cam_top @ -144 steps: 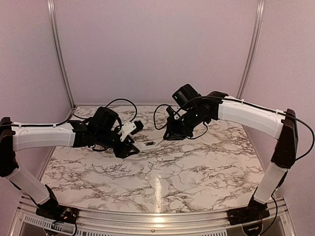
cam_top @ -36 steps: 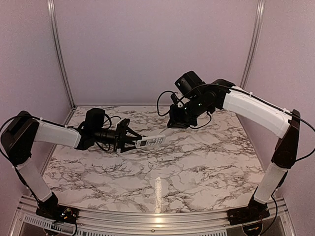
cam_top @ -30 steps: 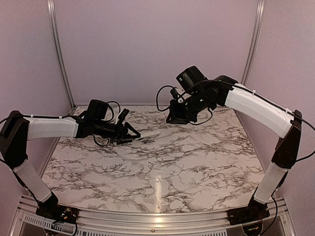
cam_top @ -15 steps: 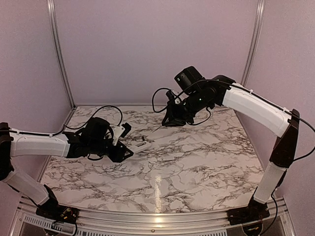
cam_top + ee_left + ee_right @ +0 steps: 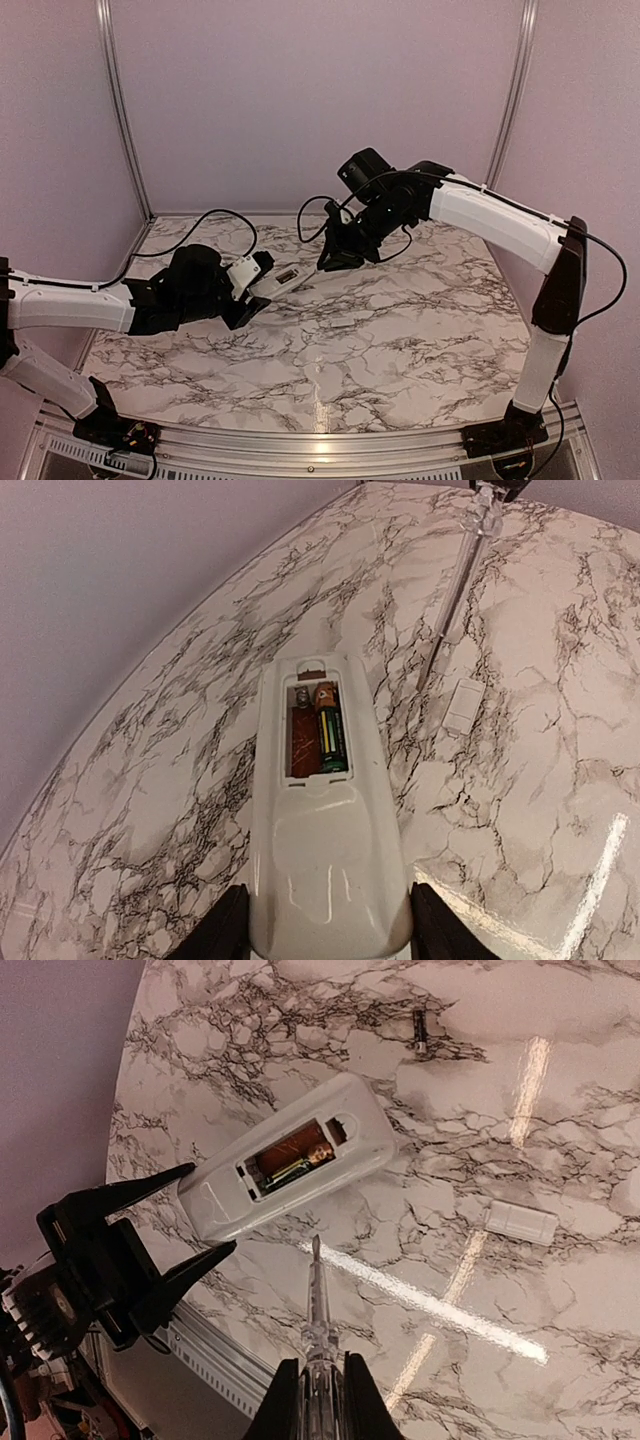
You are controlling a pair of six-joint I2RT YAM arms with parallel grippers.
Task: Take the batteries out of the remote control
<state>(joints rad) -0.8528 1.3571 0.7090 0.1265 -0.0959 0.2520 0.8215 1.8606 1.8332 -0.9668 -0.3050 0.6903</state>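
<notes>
My left gripper (image 5: 255,281) is shut on the near end of the white remote control (image 5: 286,276) and holds it above the table, dark recess up. In the left wrist view the open recess of the remote (image 5: 325,860) shows one green and orange battery (image 5: 331,736) beside a reddish-brown slot. A loose dark battery (image 5: 419,1030) lies on the table beyond the remote (image 5: 290,1155). My right gripper (image 5: 335,255) is shut on a clear pointed stick (image 5: 318,1300). The stick's tip hovers just short of the remote's side, apart from it.
A small flat white plate (image 5: 340,325) lies on the marble table (image 5: 420,340) right of the remote; it also shows in the left wrist view (image 5: 464,705) and the right wrist view (image 5: 521,1221). Pink walls close in the back and sides.
My left arm has kept the remote held up, almost in the same place. My right gripper has moved left and up with the stick, closer to the remote.
</notes>
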